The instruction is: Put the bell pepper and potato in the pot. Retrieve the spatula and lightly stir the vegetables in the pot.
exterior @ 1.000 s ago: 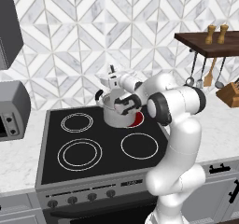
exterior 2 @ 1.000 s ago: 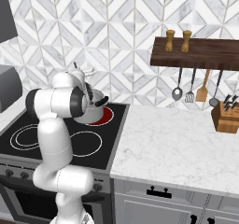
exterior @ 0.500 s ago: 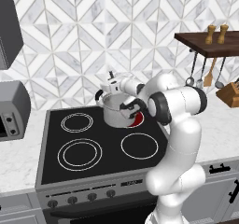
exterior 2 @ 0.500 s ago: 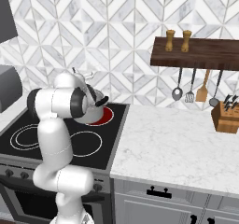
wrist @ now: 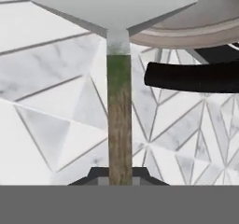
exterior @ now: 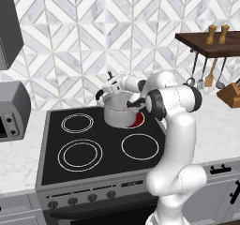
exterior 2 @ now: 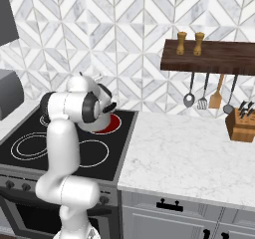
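Note:
The steel pot stands on the stove's back right burner, which glows red. My gripper hovers at the pot's far left rim, shut on the spatula. In the hand view the wooden handle runs up from between my fingertips to a pale flat blade. The pot's rim and one black side handle lie to the right of it. In the right base view my own arm covers most of the pot, beside the red burner. The bell pepper and the potato are hidden.
Three dark burners fill the remaining stove top. A grey appliance sits on the counter to the left. On the right are a marble counter, a knife block, hanging utensils and a wooden shelf with two shakers.
The hand with the spatula has shifted only slightly above the pot's back rim. The pot has stayed on its burner.

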